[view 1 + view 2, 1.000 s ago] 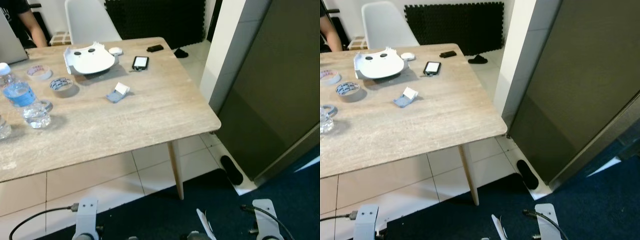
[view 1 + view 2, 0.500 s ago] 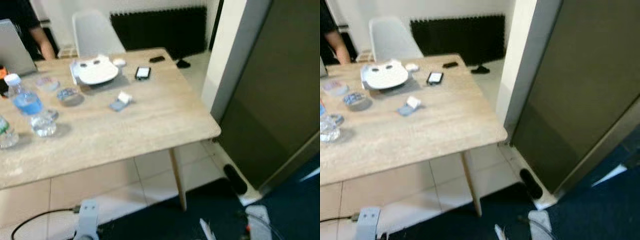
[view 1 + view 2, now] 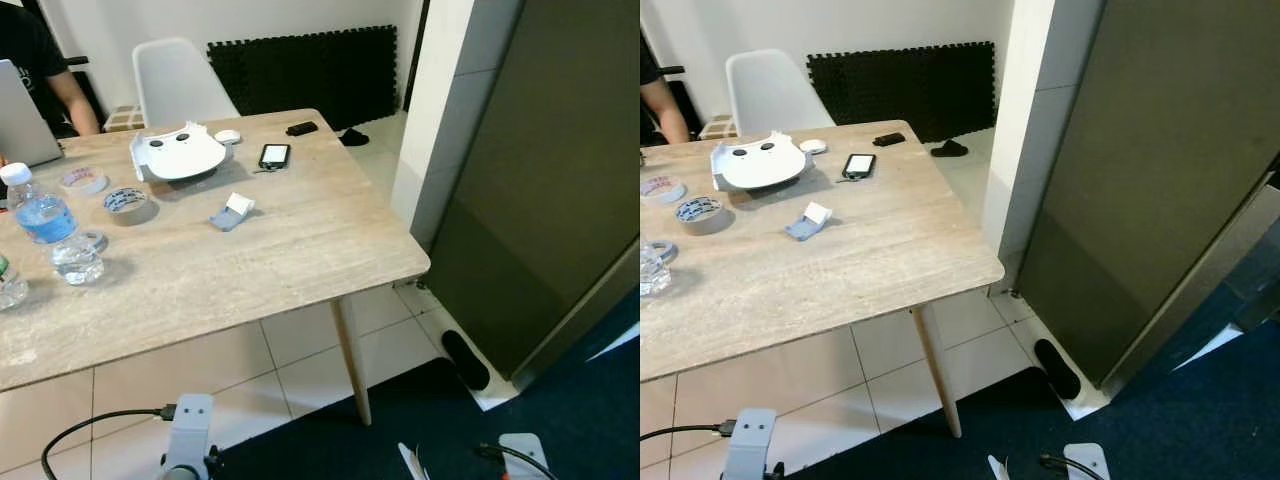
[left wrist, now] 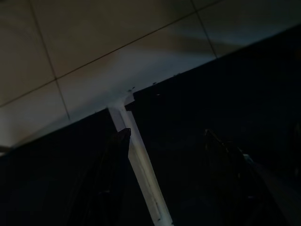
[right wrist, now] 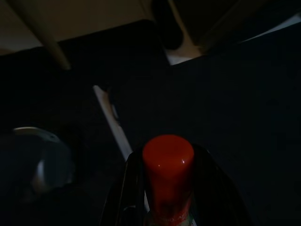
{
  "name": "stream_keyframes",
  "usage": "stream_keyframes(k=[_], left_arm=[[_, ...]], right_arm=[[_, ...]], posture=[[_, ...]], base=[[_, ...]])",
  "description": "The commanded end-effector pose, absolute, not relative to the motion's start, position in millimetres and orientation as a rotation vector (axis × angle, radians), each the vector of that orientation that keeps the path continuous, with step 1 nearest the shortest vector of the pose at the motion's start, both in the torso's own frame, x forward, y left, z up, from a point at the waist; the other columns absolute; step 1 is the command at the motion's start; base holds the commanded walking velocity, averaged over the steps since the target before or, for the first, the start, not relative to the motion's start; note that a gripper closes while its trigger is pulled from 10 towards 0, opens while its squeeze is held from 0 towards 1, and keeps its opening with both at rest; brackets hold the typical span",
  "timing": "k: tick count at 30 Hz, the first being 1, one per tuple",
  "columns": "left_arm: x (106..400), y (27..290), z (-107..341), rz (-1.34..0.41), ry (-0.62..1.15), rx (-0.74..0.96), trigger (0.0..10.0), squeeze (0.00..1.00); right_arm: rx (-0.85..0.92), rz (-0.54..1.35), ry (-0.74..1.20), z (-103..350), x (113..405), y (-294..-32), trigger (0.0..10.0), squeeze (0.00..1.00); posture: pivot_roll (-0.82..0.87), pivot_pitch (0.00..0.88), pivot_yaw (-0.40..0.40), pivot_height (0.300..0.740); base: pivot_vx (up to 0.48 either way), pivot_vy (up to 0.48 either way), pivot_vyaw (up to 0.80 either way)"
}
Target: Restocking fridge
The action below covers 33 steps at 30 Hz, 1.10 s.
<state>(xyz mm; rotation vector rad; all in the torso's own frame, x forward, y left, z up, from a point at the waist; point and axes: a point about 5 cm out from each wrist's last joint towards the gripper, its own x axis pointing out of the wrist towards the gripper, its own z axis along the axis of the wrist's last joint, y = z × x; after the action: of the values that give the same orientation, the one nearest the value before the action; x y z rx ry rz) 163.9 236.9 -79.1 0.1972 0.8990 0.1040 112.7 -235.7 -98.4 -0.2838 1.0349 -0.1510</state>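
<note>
Right gripper [image 5: 162, 188] clamped on red-capped bottle [image 5: 168, 174], cap sticking out between fingers, low over dark rug [image 5: 244, 117]. Left gripper [image 4: 164, 179] fingers apart, empty, above rug edge. Fridge [image 3: 540, 180] right of table [image 3: 260, 250]; water bottle [image 3: 50, 225] on table's left.

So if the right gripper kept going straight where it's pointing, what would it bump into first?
Probably the dark blue carpet. The right gripper, holding a red-capped bottle, points down at the floor, with nothing seen between. Depth is hard to judge in this dark view.
</note>
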Motion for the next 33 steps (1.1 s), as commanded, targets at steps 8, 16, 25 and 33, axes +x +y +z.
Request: stream_keyframes(k=[8, 16, 25, 33], left_arm=[[166.3, 240.9, -77.9, 0.121, 0.906, 0.218, 10.0, 0.00], [164.1, 235.3, -79.9, 0.084, 0.904, 0.214, 10.0, 0.00], [155.7, 254.8, -78.0, 0.152, 0.916, 0.227, 10.0, 0.00], [146.0, 261.0, -79.6, 0.172, 0.929, 0.206, 10.0, 0.00]], right_arm=[[-0.333, -0.091, 1.018, -94.8, 117.2, -243.4, 10.0, 0.00], [-0.275, -0.143, 1.004, -93.5, 128.3, -238.1, 10.0, 0.00], [-0.282, -0.125, 1.038, -99.1, 115.2, -231.6, 10.0, 0.00], [-0.279, -0.194, 1.005, -92.4, 128.3, -242.9, 10.0, 0.00]], posture=[[-0.02, 0.000, -0.090, 0.740], [0.00, 0.000, -0.034, 0.740], [0.06, 0.000, -0.039, 0.740], [0.04, 0.000, -0.009, 0.740]], base=[[0.000, 0.000, 0.00], [0.000, 0.000, 0.00], [0.000, 0.000, 0.00], [0.000, 0.000, 0.00]])
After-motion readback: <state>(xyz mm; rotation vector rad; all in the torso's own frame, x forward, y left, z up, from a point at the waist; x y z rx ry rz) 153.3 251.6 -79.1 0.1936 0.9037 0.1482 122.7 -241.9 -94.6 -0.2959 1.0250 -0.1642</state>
